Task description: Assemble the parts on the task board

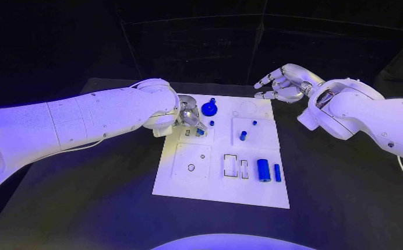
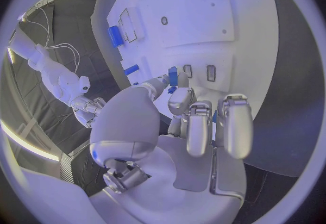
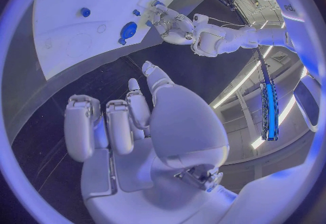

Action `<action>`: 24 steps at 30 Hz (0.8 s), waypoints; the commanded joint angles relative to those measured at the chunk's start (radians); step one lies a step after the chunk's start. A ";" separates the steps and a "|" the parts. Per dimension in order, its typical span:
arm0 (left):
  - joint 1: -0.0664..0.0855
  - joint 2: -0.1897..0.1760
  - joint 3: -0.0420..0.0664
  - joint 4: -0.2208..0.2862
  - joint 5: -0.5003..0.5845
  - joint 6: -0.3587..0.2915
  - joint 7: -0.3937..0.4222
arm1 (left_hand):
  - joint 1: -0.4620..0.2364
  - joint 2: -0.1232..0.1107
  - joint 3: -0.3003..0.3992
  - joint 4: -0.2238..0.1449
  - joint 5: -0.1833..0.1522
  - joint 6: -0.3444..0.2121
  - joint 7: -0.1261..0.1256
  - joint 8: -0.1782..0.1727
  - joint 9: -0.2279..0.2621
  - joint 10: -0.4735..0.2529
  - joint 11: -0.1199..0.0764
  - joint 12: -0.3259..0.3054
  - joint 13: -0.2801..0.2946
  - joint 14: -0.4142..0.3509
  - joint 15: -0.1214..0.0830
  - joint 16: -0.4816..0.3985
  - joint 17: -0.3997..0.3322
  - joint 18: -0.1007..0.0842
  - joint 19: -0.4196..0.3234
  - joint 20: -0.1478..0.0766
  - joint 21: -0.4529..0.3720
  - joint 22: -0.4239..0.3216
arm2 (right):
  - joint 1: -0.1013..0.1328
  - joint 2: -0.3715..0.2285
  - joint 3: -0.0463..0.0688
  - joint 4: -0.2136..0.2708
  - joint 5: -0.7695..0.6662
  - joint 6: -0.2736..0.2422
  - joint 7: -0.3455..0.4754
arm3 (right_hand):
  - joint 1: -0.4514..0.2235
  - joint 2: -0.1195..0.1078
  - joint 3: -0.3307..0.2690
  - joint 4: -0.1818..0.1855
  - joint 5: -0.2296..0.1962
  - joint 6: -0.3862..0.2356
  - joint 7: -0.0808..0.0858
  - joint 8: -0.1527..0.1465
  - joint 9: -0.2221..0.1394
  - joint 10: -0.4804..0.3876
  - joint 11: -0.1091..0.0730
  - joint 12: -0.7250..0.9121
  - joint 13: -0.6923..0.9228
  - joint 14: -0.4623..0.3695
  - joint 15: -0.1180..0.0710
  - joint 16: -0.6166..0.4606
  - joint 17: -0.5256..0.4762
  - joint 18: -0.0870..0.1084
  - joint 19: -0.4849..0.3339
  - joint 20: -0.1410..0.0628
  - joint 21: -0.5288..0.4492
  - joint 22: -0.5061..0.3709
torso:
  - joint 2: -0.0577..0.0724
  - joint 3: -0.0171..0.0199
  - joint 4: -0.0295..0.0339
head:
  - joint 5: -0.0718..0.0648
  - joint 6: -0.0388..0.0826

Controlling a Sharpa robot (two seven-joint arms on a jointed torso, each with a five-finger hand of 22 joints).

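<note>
a small blue part (image 2: pixel 173 77) is pinched by the left hand (image 1: pixel 186 119) over the board (image 1: pixel 220 189); seating is judged next. right hand (image 1: pixel 284 84) hovers off the board, fingers apart, empty.

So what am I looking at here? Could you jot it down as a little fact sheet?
Surface: black table
Board: white task board, flat, mid-table
Parts: small blue pieces on the board, including a round one and a cylinder
Left robot hand: at the board's far left, fingertips on a small blue part
Right robot hand: beyond the far right corner, holding nothing
</note>
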 commanded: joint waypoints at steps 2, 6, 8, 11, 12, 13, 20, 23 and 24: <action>0.001 -0.014 0.000 0.023 0.003 -0.096 0.037 | -0.015 -0.009 0.194 -0.172 0.012 -0.006 -0.001 0.009 0.009 0.012 -0.001 0.004 0.001 0.106 0.004 0.003 0.263 -0.012 0.028 0.005 -0.003 0.071 | 0.002 0.001 0.000 -0.001 -0.003 0.003 0.004 | 0.005 0.000 0.002 -0.001 0.007 -0.001 0.002 0.004 -0.001 0.002 0.000 0.004 0.006 0.068 -0.007 -0.006 0.102 0.008 0.003 -0.008 -0.004 0.045 | 0.000 0.0002 0.0006 | 0.000 -0.002; 0.000 -0.030 0.000 0.044 -0.021 -0.123 0.038 | -0.018 -0.013 0.202 -0.175 0.014 -0.006 -0.001 0.012 0.012 0.015 -0.002 0.007 0.004 0.106 0.004 0.003 0.263 -0.012 0.029 0.005 -0.002 0.073 | 0.002 0.000 0.000 -0.001 -0.003 0.003 0.005 | 0.005 0.000 0.002 -0.001 0.007 -0.001 0.002 0.004 -0.001 0.002 0.000 0.004 0.006 0.068 -0.007 -0.006 0.102 0.008 0.003 -0.008 -0.004 0.045 | 0.000 -0.0001 0.0002 | 0.001 -0.003; -0.001 -0.035 0.000 0.050 -0.036 -0.128 0.030 | -0.019 -0.014 0.203 -0.176 0.014 -0.006 -0.001 0.013 0.013 0.016 -0.002 0.008 0.004 0.106 0.004 0.003 0.263 -0.012 0.029 0.005 -0.002 0.073 | 0.002 -0.001 0.000 -0.002 -0.003 0.003 0.005 | 0.003 0.000 0.001 0.000 0.008 -0.001 0.002 0.004 -0.001 0.001 0.000 0.003 0.005 0.068 -0.007 -0.006 0.102 0.008 0.003 -0.008 -0.004 0.046 | 0.000 0.0002 0.0006 | 0.001 -0.004; -0.003 -0.037 0.000 0.051 -0.051 -0.127 0.015 | -0.019 -0.014 0.204 -0.176 0.014 -0.006 -0.001 0.013 0.013 0.016 -0.002 0.008 0.004 0.106 0.004 0.003 0.263 -0.012 0.029 0.005 -0.002 0.073 | 0.002 -0.001 0.000 -0.002 -0.003 0.003 0.005 | 0.003 0.000 0.001 0.000 0.008 -0.001 0.002 0.004 -0.001 0.001 0.000 0.003 0.005 0.068 -0.007 -0.006 0.102 0.008 0.003 -0.008 -0.004 0.046 | 0.001 -0.0004 0.0000 | 0.002 -0.005; -0.004 -0.037 0.000 0.050 -0.058 -0.125 0.010 | -0.019 -0.014 0.205 -0.176 0.015 -0.005 -0.001 0.013 0.013 0.016 -0.002 0.008 0.004 0.106 0.004 0.003 0.263 -0.012 0.029 0.004 -0.002 0.073 | 0.002 -0.001 0.000 -0.003 -0.003 0.003 0.005 | 0.003 0.000 0.001 0.000 0.008 -0.001 0.002 0.004 -0.001 0.001 0.000 0.003 0.005 0.068 -0.007 -0.006 0.102 0.008 0.003 -0.008 -0.004 0.046 | 0.001 -0.0005 0.0000 | 0.003 -0.006; -0.005 -0.037 -0.001 0.049 -0.064 -0.124 0.006 | -0.019 -0.014 0.205 -0.176 0.015 -0.005 -0.001 0.013 0.013 0.016 -0.002 0.008 0.004 0.106 0.004 0.003 0.263 -0.012 0.029 0.004 -0.002 0.073 | 0.002 0.000 0.000 -0.003 -0.003 0.003 0.006 | 0.003 0.000 0.001 0.000 0.008 -0.001 0.002 0.004 -0.001 0.001 0.000 0.003 0.005 0.068 -0.007 -0.006 0.102 0.008 0.003 -0.008 -0.004 0.046 | 0.001 -0.0007 -0.0004 | 0.003 -0.006; -0.014 -0.033 -0.002 0.041 -0.105 -0.110 -0.021 | -0.019 -0.015 0.207 -0.177 0.015 -0.005 -0.002 0.014 0.014 0.016 -0.002 0.008 0.004 0.106 0.003 0.003 0.263 -0.012 0.029 0.004 -0.002 0.073 | 0.002 0.001 0.000 -0.004 -0.003 0.000 0.009 | 0.003 0.000 0.001 0.000 0.008 -0.001 0.002 0.004 -0.001 0.001 0.000 0.003 0.005 0.068 -0.007 -0.006 0.102 0.008 0.003 -0.008 -0.004 0.046 | 0.001 -0.0011 -0.0004 | 0.006 -0.010; -0.017 -0.030 -0.004 0.036 -0.112 -0.106 -0.028 | -0.020 -0.016 0.208 -0.178 0.015 -0.005 -0.002 0.015 0.015 0.017 -0.002 0.008 0.004 0.106 0.003 0.003 0.263 -0.012 0.029 0.004 -0.002 0.074 | 0.002 0.002 0.000 -0.005 -0.003 -0.004 0.011 | 0.003 0.000 0.001 0.000 0.008 -0.001 0.002 0.004 -0.001 0.001 0.000 0.003 0.005 0.068 -0.007 -0.006 0.102 0.008 0.003 -0.008 -0.004 0.046 | 0.001 -0.0012 -0.0008 | 0.007 -0.011; -0.019 -0.029 -0.005 0.035 -0.114 -0.105 -0.030 | -0.020 -0.016 0.209 -0.178 0.015 -0.005 -0.002 0.015 0.015 0.017 -0.002 0.008 0.004 0.106 0.003 0.003 0.263 -0.012 0.029 0.004 -0.002 0.074 | 0.002 0.002 0.000 -0.005 -0.003 -0.005 0.012 | 0.003 0.000 0.001 0.000 0.008 -0.001 0.002 0.004 -0.001 0.001 0.000 0.003 0.005 0.068 -0.007 -0.006 0.102 0.008 0.003 -0.008 -0.004 0.046 | 0.001 -0.0014 -0.0010 | 0.007 -0.012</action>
